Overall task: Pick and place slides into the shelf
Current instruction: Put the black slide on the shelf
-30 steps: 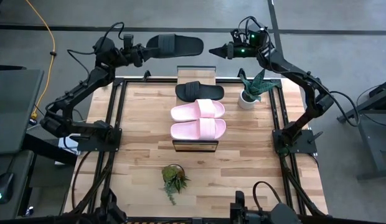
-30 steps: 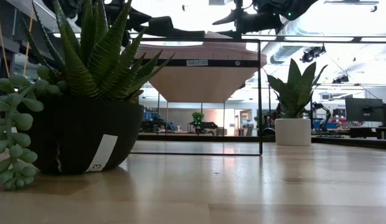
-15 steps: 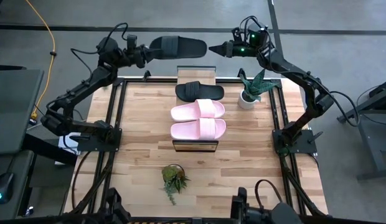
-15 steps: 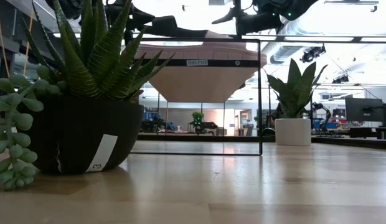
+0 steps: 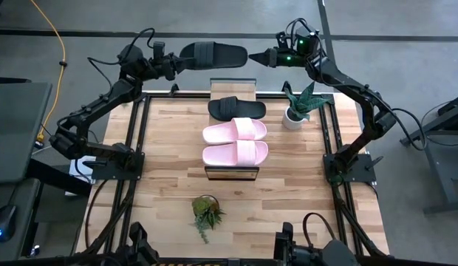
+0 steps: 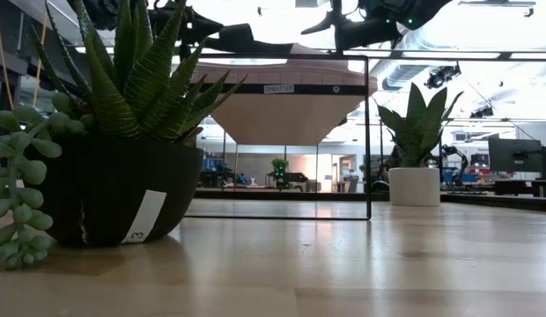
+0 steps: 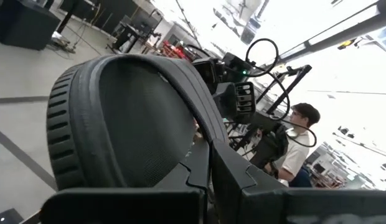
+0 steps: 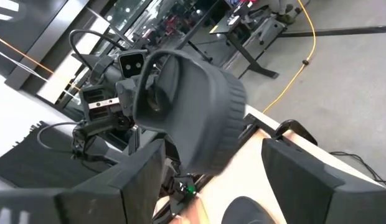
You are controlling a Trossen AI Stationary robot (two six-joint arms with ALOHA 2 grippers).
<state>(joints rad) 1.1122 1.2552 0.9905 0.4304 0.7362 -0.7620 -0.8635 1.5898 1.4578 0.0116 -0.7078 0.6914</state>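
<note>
One black slide [image 5: 213, 54] is held in the air beyond the table's far edge by my left gripper [image 5: 176, 63], which is shut on its left end. My right gripper [image 5: 253, 57] is open just off the slide's right end; in the right wrist view its fingers stand on either side of that end [image 8: 202, 118], and no touch shows. The shelf [image 5: 233, 88] stands mid-table. On its plank lie another black slide [image 5: 236, 108] and two pink slides [image 5: 235, 131] [image 5: 235, 153], soles down. My left gripper pinches the black slide's left end [image 5: 183, 59] between its two fingers, coming level from the table's left and lying along the slide. The slide is lifted clear and juts out roughly level toward the right gripper; its ribbed edge [image 7: 68, 118] fills the left wrist view.
A white-potted plant [image 5: 297, 109] stands right of the shelf's far end, and a dark-potted succulent [image 5: 205, 212] stands near the table's near edge, looming large in the low view [image 6: 114, 167]. A person [image 7: 299, 140] shows in the room beyond the table.
My left gripper has carried the black slide a little toward the right, closing the gap to the right gripper. The slide has stayed roughly level and clear of the table.
</note>
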